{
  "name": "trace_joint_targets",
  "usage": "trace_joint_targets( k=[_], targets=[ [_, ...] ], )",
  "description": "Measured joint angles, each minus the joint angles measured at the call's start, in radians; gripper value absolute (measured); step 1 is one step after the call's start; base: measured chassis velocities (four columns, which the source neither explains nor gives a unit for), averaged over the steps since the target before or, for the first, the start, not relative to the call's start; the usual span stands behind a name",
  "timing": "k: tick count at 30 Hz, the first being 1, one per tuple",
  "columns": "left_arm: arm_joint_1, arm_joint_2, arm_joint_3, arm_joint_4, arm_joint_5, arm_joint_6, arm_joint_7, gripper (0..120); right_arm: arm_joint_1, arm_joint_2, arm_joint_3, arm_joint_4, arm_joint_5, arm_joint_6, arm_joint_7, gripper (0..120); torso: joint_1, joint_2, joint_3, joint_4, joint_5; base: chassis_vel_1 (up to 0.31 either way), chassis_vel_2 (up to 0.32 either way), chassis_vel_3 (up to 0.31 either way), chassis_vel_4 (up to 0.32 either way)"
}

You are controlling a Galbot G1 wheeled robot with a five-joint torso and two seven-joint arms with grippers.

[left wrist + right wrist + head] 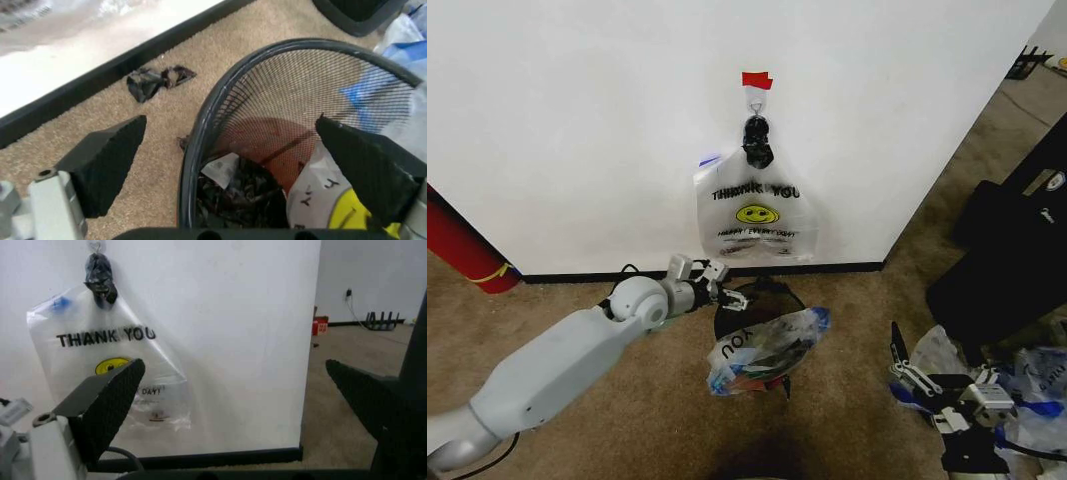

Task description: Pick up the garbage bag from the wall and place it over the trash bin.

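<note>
Thin glossy plastic garbage bag [753, 218], black wire-mesh trash bin [293, 85], rough carpet [160, 115].

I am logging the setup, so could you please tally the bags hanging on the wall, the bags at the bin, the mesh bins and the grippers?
Garbage bag hanging on the wall: 1
Second bag lying across the bin: 1
Trash bin: 1
Grippers, left gripper and right gripper, both open: 2
Total: 5
</note>
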Motion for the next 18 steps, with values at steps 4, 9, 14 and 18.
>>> trace_joint_targets(
  k=[4, 9, 14, 18],
  targets=[
    [-0.026, -0.025, 0.019, 0.037, -0.001, 0.001, 0.0, 86, 0.015, -0.003, -0.002, 0.0, 0.001, -0.017, 0.0, 100, 0.0, 0.0, 0.0, -0.0002, 0.0, 0.0, 0.0, 0.0, 0.0],
    [-0.048, -0.027, 0.048, 0.048, -0.005, 0.002, 0.006, 68, 0.029, -0.011, -0.003, -0.001, 0.01, -0.034, 0.001, 100, 0.0, 0.0, 0.0, 0.0001, -0.0001, 0.0, 0.0, 0.0, 0.0],
    [-0.069, -0.028, 0.067, 0.063, -0.008, 0.009, 0.011, 50, 0.042, -0.013, -0.004, -0.011, 0.013, -0.042, 0.003, 100, 0.0, 0.0, 0.0, 0.0, 0.0, 0.0, 0.0, 0.0, 0.0],
    [-0.082, -0.032, 0.076, 0.083, -0.008, 0.013, 0.011, 33, 0.049, -0.014, -0.005, -0.013, 0.014, -0.049, 0.004, 100, 0.0, 0.0, 0.0, 0.0, -0.0001, 0.0, 0.0, 0.0, 0.0]
  ],
)
